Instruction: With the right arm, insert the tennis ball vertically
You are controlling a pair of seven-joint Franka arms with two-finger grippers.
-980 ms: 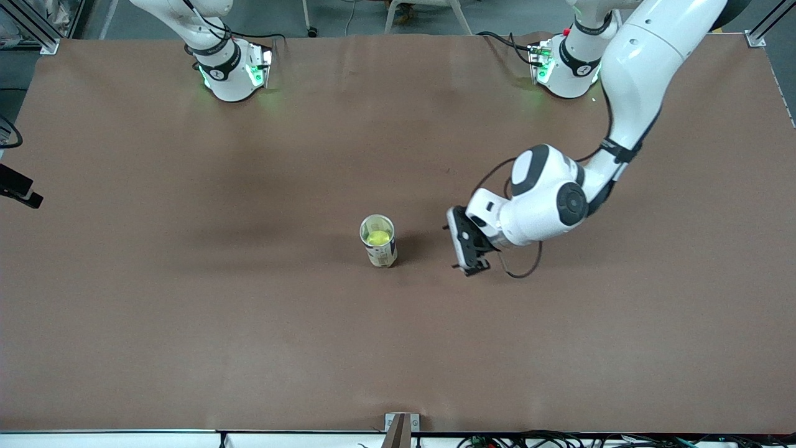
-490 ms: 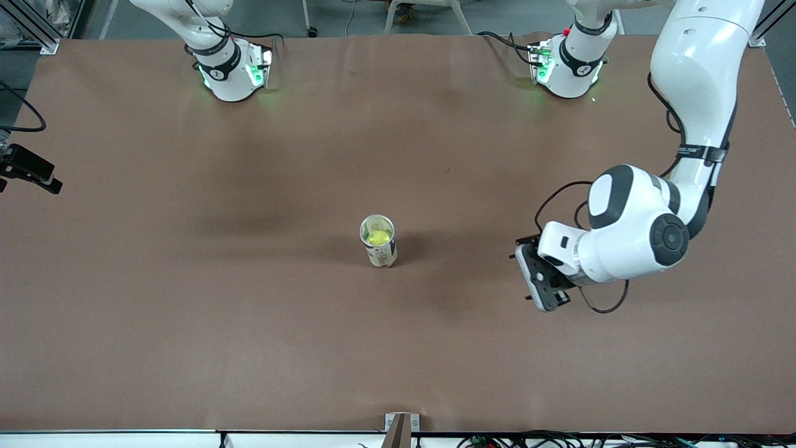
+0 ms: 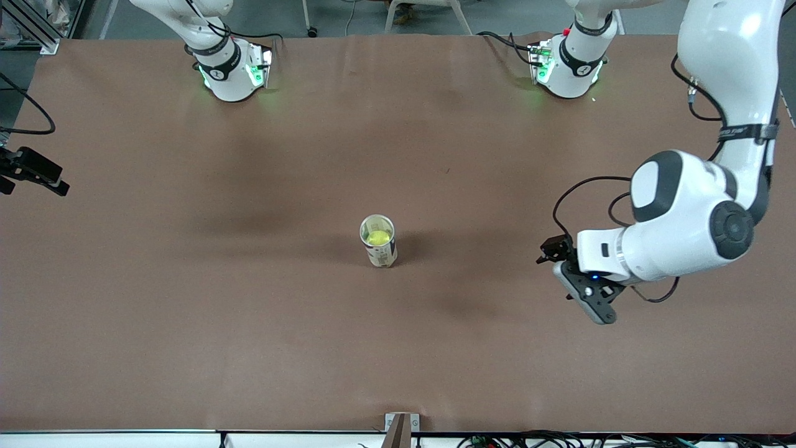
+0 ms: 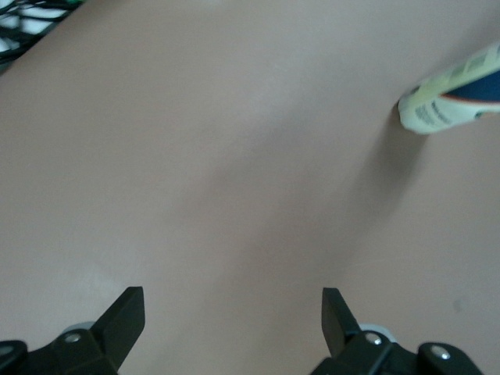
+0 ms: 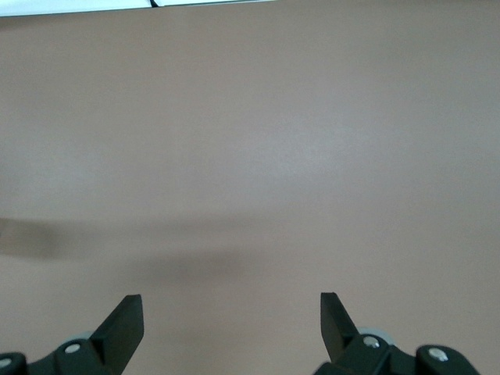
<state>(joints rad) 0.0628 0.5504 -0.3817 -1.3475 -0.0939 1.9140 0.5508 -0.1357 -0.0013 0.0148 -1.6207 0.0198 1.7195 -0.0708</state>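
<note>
Near the middle of the brown table [image 3: 186, 323], a tennis ball [image 3: 377, 238] is being seen lying inside an upright open-topped can [image 3: 379, 241], its yellow-green surface showing through the can's mouth. The can is being shown standing alone, with nothing touching it.

Toward the left arm's end of the table, the left gripper [image 3: 584, 292] is being held above bare tabletop, well apart from the can. Its fingers [image 4: 125, 316] are being kept spread wide with nothing between them, and in the left wrist view only the table surface is being framed in the gap, with the can [image 4: 453, 98] appearing at the picture's edge.

At the right arm's end, the right gripper [image 3: 31, 171] is being glimpsed at the edge of the front view, over the table's margin and well apart from the can. Its fingers [image 5: 125, 316] are likewise being held wide apart and empty, with plain tabletop being shown between them in the right wrist view. Both arm bases are being lit green along the table's edge farthest from the front camera.
</note>
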